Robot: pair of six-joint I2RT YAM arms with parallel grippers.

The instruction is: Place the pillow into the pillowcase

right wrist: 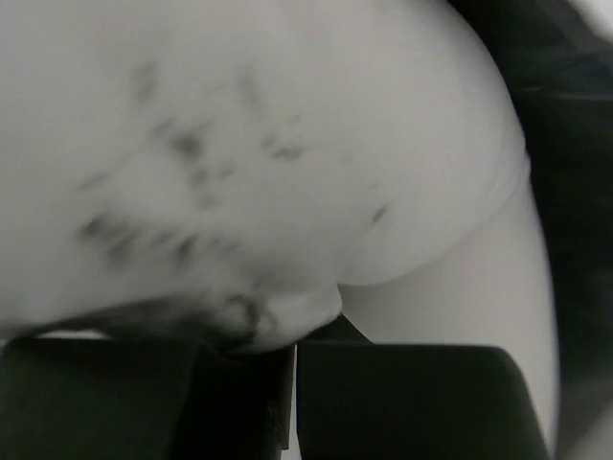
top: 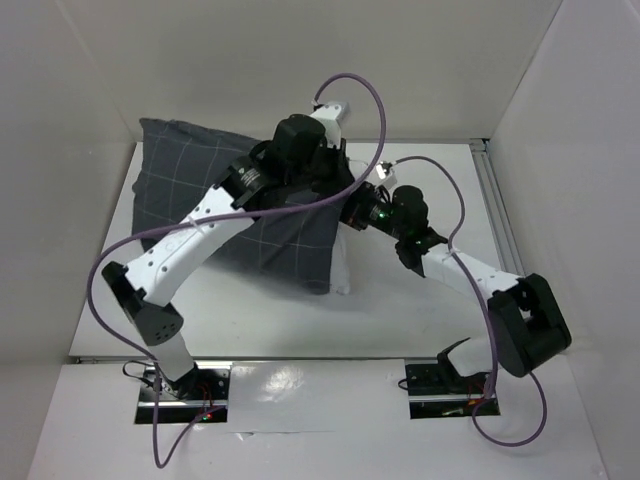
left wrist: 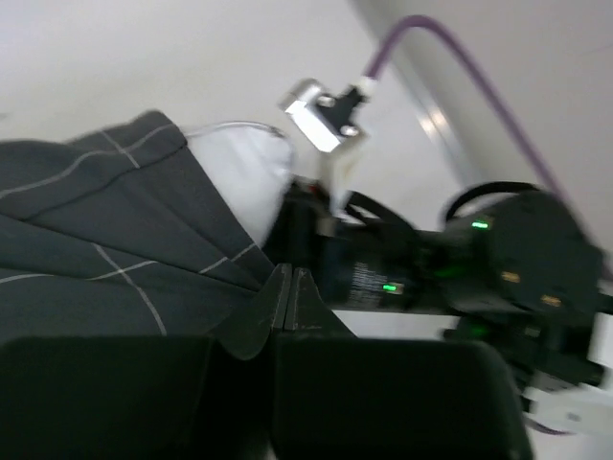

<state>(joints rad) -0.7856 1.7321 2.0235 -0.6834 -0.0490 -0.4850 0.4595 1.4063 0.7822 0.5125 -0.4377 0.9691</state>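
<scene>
While left tool [left wrist: 290,292] pinches the pillowcase [left wrist: 105,240], right tool [right wrist: 292,356] pinches the pillow [right wrist: 239,144] mostly sheathed inside it.

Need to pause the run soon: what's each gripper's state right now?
Left gripper: closed, pinching the edge of the pillowcase.
Right gripper: closed on a fold of the pillow.

pillow [top: 341,272] mostly hidden inside pillowcase [top: 185,180], left wrist view blurred
</scene>
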